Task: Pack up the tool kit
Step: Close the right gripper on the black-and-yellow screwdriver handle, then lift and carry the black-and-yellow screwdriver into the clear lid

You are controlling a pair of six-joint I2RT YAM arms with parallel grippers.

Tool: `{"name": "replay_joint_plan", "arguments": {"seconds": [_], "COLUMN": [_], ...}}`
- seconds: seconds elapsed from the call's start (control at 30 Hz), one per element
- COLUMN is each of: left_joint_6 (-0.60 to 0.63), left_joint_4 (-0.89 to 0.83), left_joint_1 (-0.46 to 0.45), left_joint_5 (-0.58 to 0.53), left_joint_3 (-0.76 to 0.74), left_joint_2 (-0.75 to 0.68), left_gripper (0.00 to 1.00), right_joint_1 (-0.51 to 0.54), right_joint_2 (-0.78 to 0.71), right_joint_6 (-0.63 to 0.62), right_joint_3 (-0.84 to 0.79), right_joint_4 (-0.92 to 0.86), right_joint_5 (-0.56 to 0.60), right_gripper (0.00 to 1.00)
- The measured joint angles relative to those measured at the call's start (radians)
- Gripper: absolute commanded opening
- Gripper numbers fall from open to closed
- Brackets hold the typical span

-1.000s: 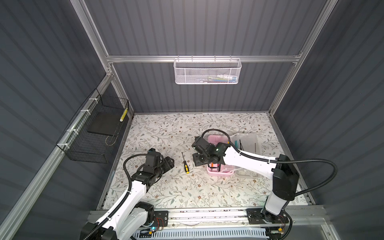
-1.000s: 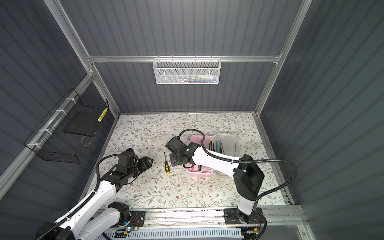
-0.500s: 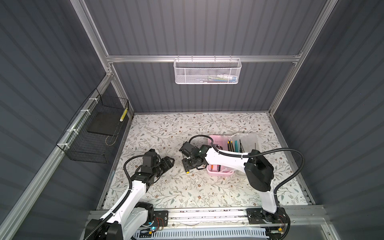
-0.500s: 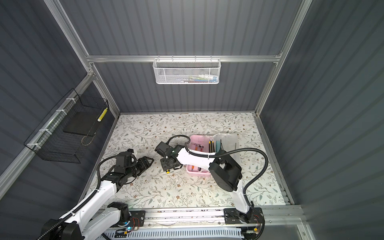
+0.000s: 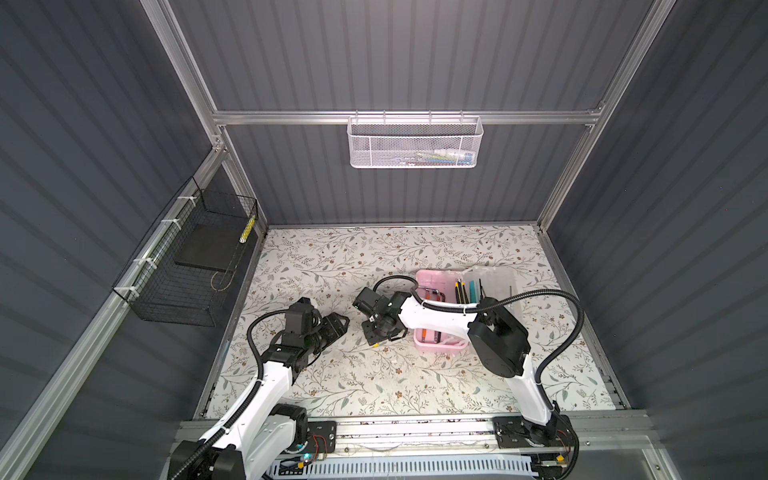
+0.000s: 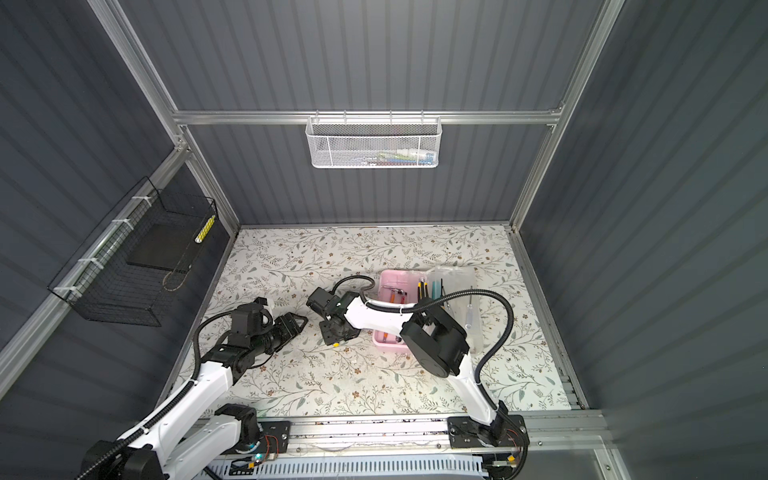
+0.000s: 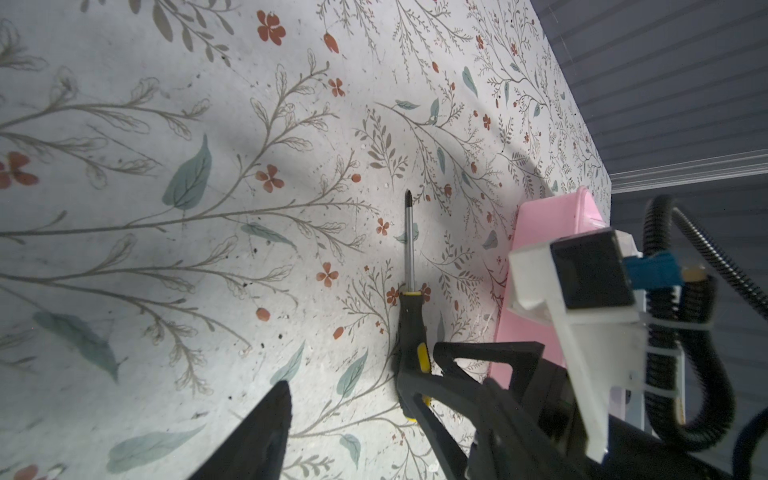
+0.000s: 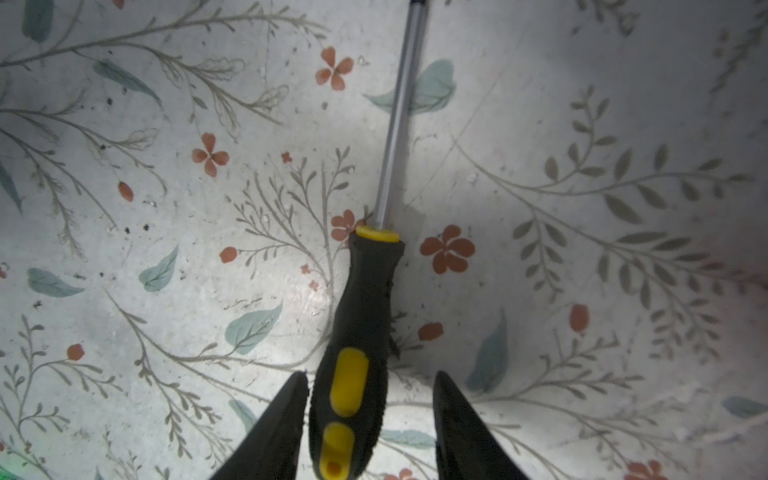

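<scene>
A black-and-yellow screwdriver lies flat on the floral table, just left of the pink case. In both top views it is almost hidden under my right gripper. That gripper is open and straddles the handle's rear; one finger is close against it and the other stands clear. The case's frosted lid is folded open, and slim tools lie inside. My left gripper hovers open and empty left of the screwdriver.
A white mesh basket hangs on the back wall with a few items in it. A black wire basket on the left wall holds a dark slab. The right arm's cable arches over the case.
My right gripper has swung left from over the pink case and dropped onto the screwdriver's handle, its jaws narrowing. The left arm has barely moved.
</scene>
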Motion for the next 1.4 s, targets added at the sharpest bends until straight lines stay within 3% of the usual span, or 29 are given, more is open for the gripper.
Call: {"name": "replay_joint_plan", "arguments": {"seconds": [0.6, 0.93, 1.17, 1.4], "left_joint_6": [0.000, 0.000, 0.000, 0.001], "left_joint_4": [0.000, -0.002, -0.004, -0.011], "left_joint_1": [0.000, 0.000, 0.000, 0.000], "left_joint_5": [0.000, 0.000, -0.004, -0.012], "left_joint_3": [-0.008, -0.010, -0.010, -0.010], "left_joint_2": [0.000, 0.000, 0.000, -0.011], "left_gripper": [0.69, 0.68, 0.68, 0.68], "right_joint_1": [0.000, 0.000, 0.000, 0.000], "right_joint_2": [0.020, 0.024, 0.024, -0.015], "right_joint_6": [0.000, 0.002, -0.008, -0.026], "right_joint_3": [0.012, 0.014, 0.014, -0.014], "right_joint_4": [-0.007, -0.003, -0.004, -0.019], "right_joint_5": [0.003, 0.004, 0.006, 0.026], "right_gripper": [0.40, 0.28, 0.00, 0.00]}}
